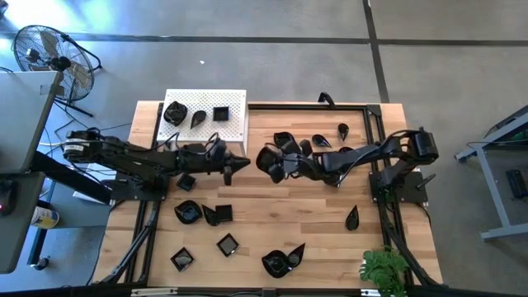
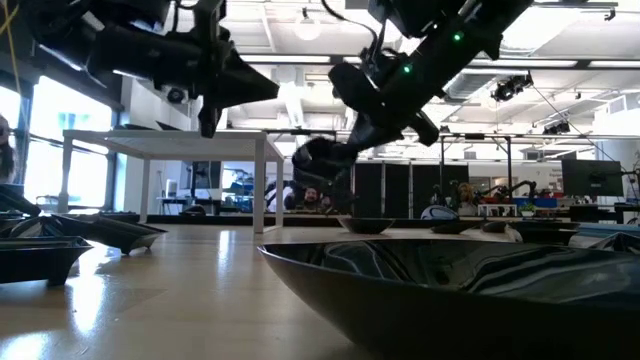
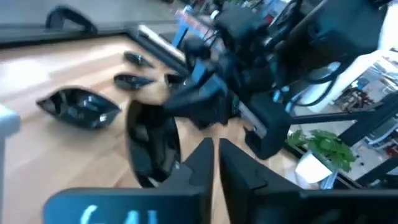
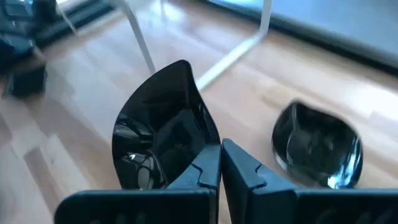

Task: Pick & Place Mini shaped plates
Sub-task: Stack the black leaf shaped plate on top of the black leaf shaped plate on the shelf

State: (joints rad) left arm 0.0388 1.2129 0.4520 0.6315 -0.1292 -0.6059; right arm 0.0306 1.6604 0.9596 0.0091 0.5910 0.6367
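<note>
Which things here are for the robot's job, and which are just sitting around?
For the job:
- black mini plates scattered on the table
- leaf-shaped plate pinched in the right gripper
- white stand holding three plates

Just around:
- fan
- green plant

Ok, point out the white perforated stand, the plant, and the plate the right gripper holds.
White stand (image 1: 235, 103): high view, bare perforated top near its right corner.
Plant (image 1: 384, 271): high view, middle of the leaves.
Held plate (image 4: 165, 127): right wrist view, glossy inner face above the fingers.
</note>
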